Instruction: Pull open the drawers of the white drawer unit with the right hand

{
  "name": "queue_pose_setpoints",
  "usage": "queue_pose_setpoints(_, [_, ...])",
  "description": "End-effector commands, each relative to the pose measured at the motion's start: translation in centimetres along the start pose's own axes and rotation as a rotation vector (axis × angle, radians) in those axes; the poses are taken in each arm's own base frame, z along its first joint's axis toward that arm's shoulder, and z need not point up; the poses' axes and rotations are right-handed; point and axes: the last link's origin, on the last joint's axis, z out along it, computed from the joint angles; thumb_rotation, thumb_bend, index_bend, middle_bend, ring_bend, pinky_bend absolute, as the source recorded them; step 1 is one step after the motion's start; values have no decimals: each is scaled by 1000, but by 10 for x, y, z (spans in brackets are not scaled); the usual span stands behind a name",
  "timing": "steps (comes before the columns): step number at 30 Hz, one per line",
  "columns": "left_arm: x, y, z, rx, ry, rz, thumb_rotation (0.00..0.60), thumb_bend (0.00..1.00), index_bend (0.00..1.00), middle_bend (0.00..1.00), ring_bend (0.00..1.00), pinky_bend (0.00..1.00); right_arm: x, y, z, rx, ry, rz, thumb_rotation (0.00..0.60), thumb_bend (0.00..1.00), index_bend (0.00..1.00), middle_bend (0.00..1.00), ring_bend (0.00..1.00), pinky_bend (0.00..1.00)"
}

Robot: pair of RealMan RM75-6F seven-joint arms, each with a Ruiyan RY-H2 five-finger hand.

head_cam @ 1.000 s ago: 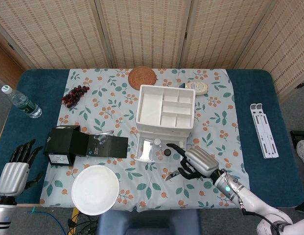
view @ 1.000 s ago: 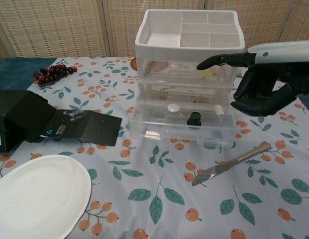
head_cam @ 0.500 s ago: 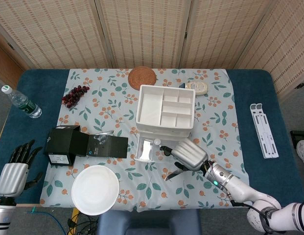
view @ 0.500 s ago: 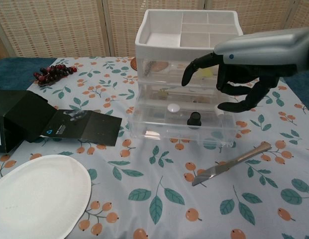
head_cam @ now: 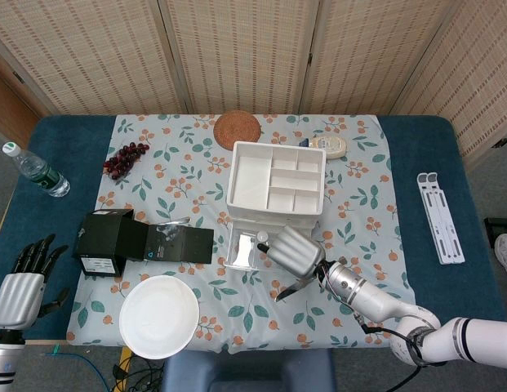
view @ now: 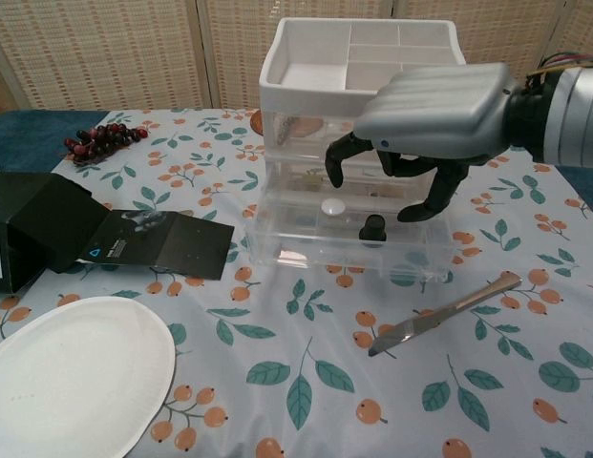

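While knife (view: 445,313) lies nearby, right robot hand (view: 432,113) hovers empty, fingers curled, over drawer unit (view: 358,72).

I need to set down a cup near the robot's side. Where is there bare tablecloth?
Bare cloth lies between the white plate and the knife, toward the near edge. Another patch lies right of the drawer unit, before the blue border. It is crowded around the open bottom drawer, where the right hand hovers.
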Motion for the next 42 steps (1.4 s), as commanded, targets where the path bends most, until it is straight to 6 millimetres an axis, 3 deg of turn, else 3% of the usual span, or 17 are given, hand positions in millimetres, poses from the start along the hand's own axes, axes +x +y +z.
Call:
queue_pose_setpoints(1, [0,0,0,-1,-1,-1,600,296,145,1,43,72,-4,-1,2,3,-15,-15,600,247,324,993,1000,1000])
queue_pose_setpoints(21, [-3,-4,-1,10,-4,-8,600,296,145,1,42,72,-23,-6,18,4,-80,-106,600,270,357,995,1000,1000])
queue_pose_setpoints(42, [-5,-7,-1,18,-5,-9,600,296,145,1,42,72,-30,-6,27,-8,-103,-152,600,319,400,995,1000,1000])
